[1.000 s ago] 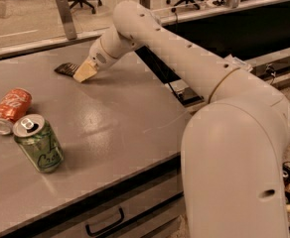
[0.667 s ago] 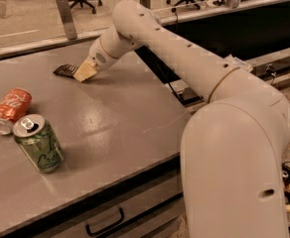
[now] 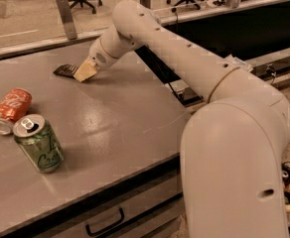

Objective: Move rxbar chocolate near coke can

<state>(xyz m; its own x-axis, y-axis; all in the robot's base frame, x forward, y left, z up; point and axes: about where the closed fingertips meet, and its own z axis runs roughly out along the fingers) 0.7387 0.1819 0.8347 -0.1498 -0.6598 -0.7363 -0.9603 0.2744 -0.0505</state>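
The rxbar chocolate (image 3: 64, 71) is a small flat dark bar lying on the grey table (image 3: 120, 118) near its far side. My gripper (image 3: 82, 73) sits down at the table surface on the bar's right end. Its pale fingers (image 3: 86, 71) cover that end of the bar. The coke can (image 3: 9, 111) is orange-red and lies on its side at the left of the table, well in front of and left of the bar.
A green can (image 3: 39, 143) stands upright just in front of the coke can, nearly touching it. My arm (image 3: 184, 58) reaches across the table's right side. A metal post (image 3: 65, 16) stands behind the table. Office chairs stand on the floor beyond.
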